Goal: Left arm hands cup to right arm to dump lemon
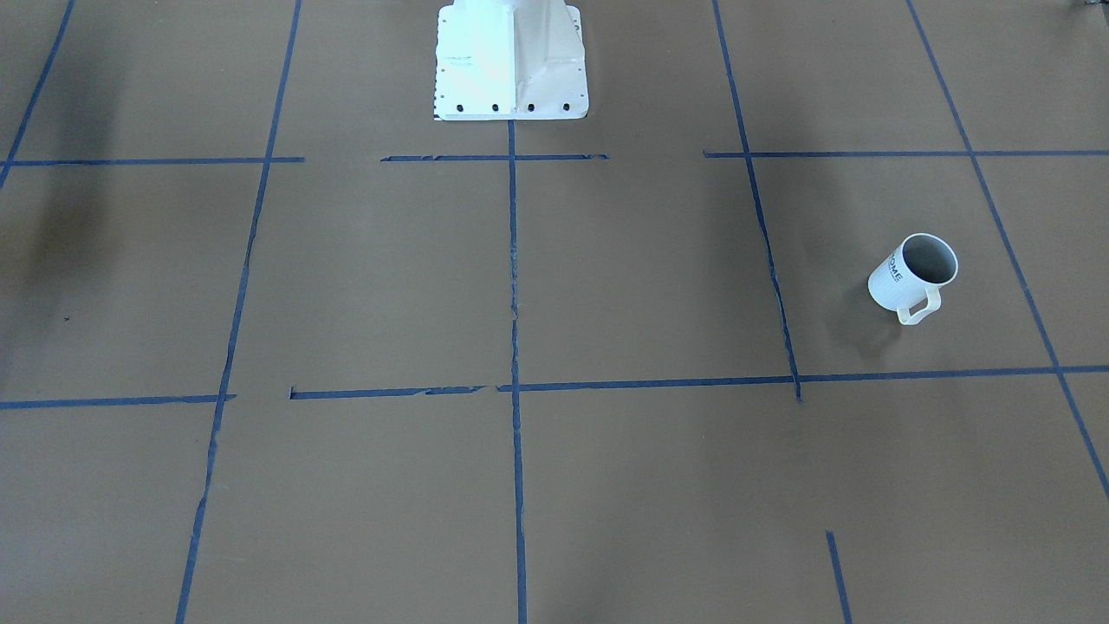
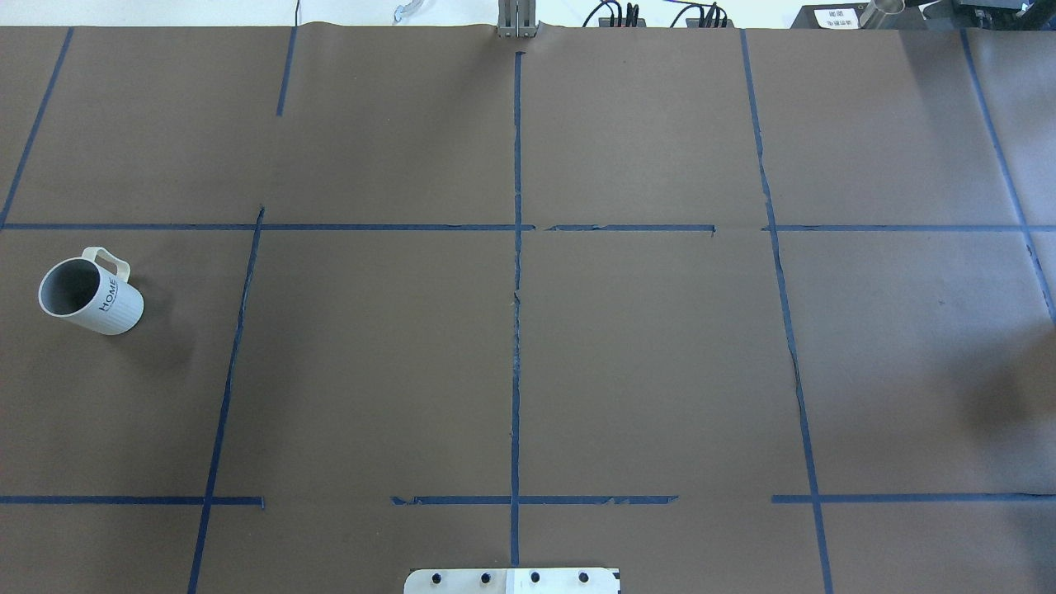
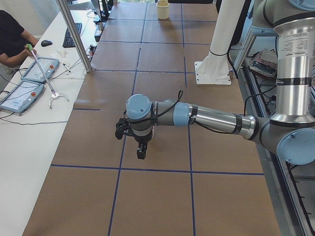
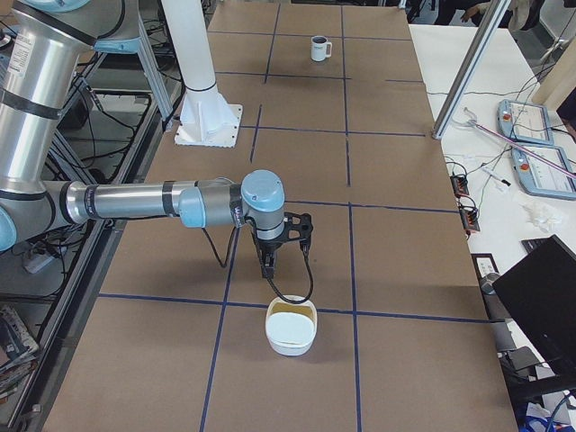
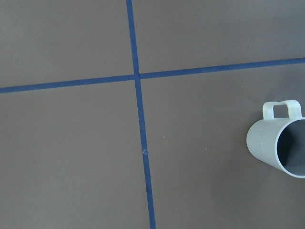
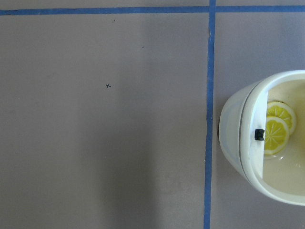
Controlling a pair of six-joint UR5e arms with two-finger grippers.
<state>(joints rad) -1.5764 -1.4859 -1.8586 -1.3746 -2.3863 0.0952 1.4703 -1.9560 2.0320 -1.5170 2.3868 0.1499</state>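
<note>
1. The cup (image 1: 914, 276) stands upright on the brown, matte, paper-covered worktop (image 1: 658, 286). It is well out to the robot's left of the white base (image 1: 511, 61) and forward of it, with its loop handle pointing away from the base.
2. The front-facing and overhead views show the dark "HOME" lettering on the cup's ribbed white side. The left wrist view catches only the ribbed wall, the handle and part of the greyish inside, at its right edge.
3. The lemon (image 6: 276, 130) shows in the right wrist view alone. It is two thin, overlapping slices with radiating segments, lying inside a glossy white bowl (image 6: 233, 138). A flat white band (image 6: 252, 157) carrying a small black piece crosses the bowl's mouth.
4. The exterior right view places the bowl well out to the robot's right of the base. The right arm (image 4: 135, 202) is stretched level, and the right tool (image 4: 267, 268) points down near the bowl, on its base side. I cannot tell whether its fingers are parted or together.
5. The exterior left view shows the left arm (image 3: 211, 118), grey tube with pale blue caps, also stretched level. The left tool (image 3: 141, 153) points down above the worktop, and its finger spacing cannot be told either.
6. Blue tape (image 1: 513, 260), frayed in places, divides the worktop into rectangles.
</note>
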